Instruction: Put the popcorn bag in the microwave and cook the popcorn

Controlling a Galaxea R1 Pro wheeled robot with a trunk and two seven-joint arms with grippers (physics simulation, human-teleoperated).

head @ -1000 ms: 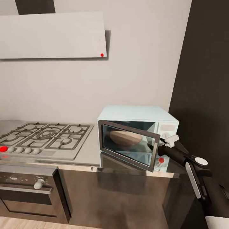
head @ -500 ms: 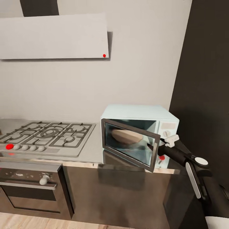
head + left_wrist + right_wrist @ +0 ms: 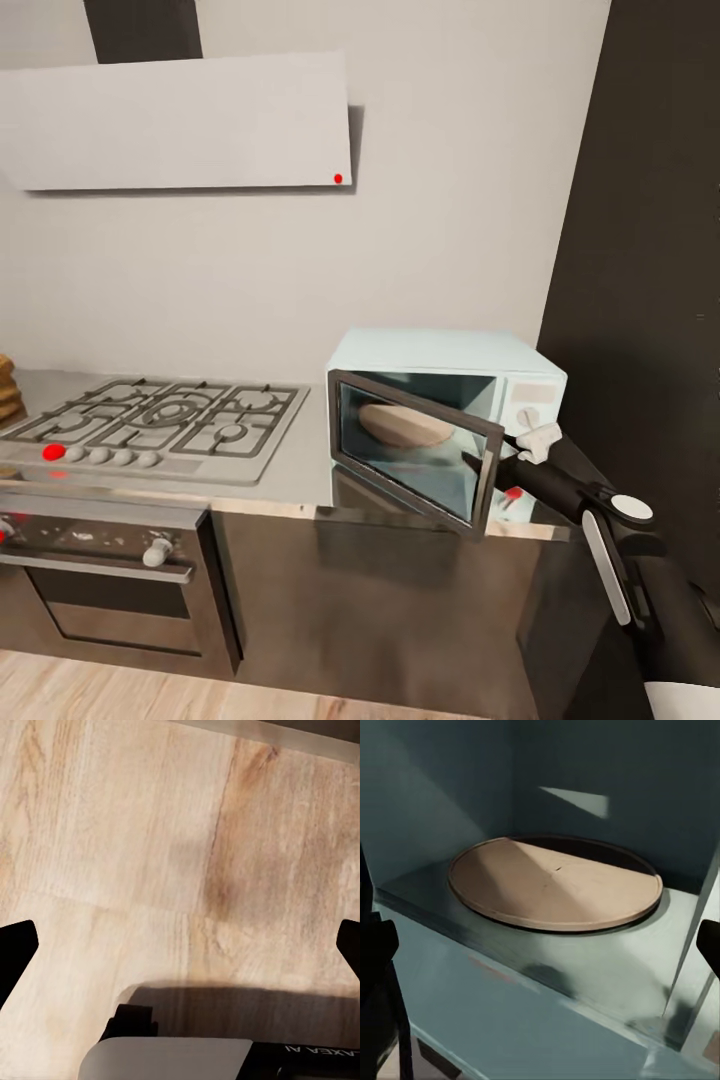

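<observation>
The pale mint-white microwave (image 3: 450, 362) stands on the grey countertop (image 3: 296, 468), against the black cabinet. Its dark glass door (image 3: 412, 455) hangs partly open towards me. Through the glass a bare tan turntable (image 3: 405, 425) shows. My right gripper (image 3: 490, 468) is at the door's free edge, open; its wrist view looks into the cavity at the bare turntable (image 3: 555, 881), with nothing between the fingers (image 3: 376, 945). My left gripper (image 3: 180, 945) is open above the wooden floor (image 3: 165, 832). The popcorn bag and the popcorn are out of view.
A steel gas hob (image 3: 165, 425) lies left of the microwave, a large oven (image 3: 105, 590) below it and a flat white hood (image 3: 180, 125) above. A tall black cabinet (image 3: 640, 300) walls off the right. A tan stacked thing (image 3: 6, 388) peeks in at the left edge.
The whole picture has slid to the right, so the camera has moved; the tan thing has come into view at the left edge. The right arm keeps its pose, but the door has swung a little further open.
</observation>
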